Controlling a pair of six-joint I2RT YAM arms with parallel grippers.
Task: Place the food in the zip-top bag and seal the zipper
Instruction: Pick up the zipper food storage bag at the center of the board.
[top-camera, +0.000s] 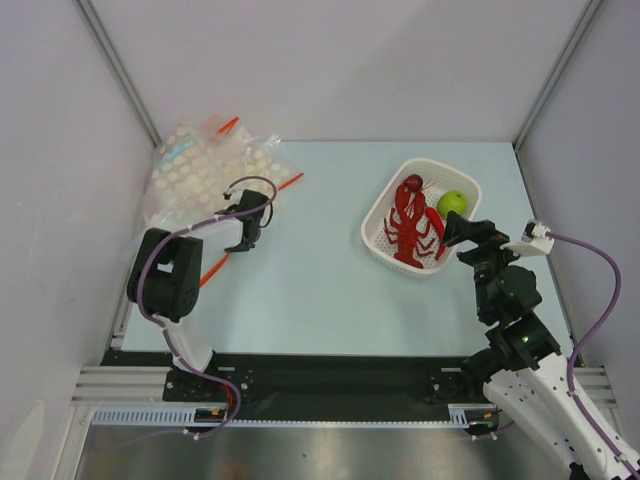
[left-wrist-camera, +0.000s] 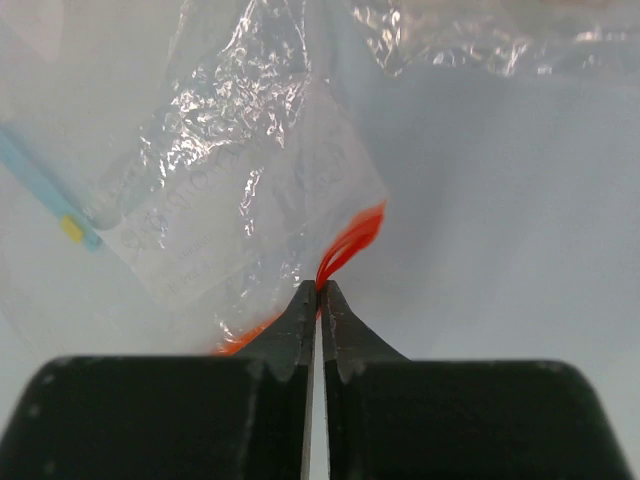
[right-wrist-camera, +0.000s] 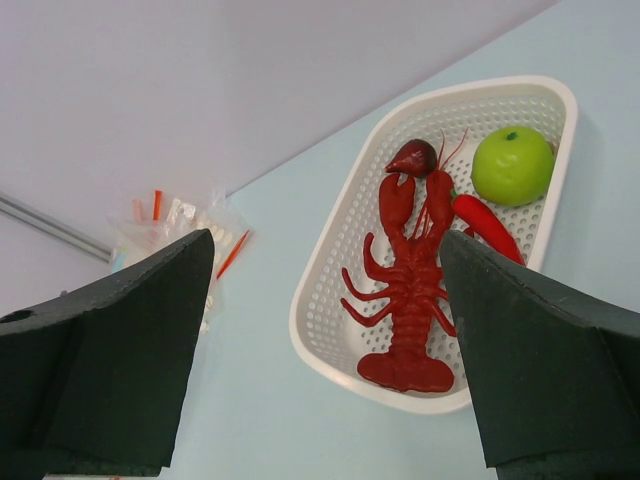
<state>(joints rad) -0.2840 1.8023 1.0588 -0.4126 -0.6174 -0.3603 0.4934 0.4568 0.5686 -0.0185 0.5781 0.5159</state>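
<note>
The red toy lobster (top-camera: 410, 225) lies in a white perforated basket (top-camera: 374, 236) at the right; the right wrist view shows it whole (right-wrist-camera: 412, 290). My right gripper (top-camera: 455, 238) is open and empty, hovering above the basket's near right side, with the lobster between its fingers in the wrist view (right-wrist-camera: 325, 250). The clear crinkly zip-top bag (left-wrist-camera: 240, 180) lies at the back left. My left gripper (top-camera: 245, 235) is shut on its red zipper strip (left-wrist-camera: 350, 243), which runs diagonally across the table (top-camera: 290, 183).
A green fruit (top-camera: 452, 203) and a red chili (right-wrist-camera: 485, 225) share the basket. Clear bags with cream dots (top-camera: 200, 175) and a blue-strip bag (left-wrist-camera: 40, 185) are piled at the back left. Enclosure walls stand on three sides.
</note>
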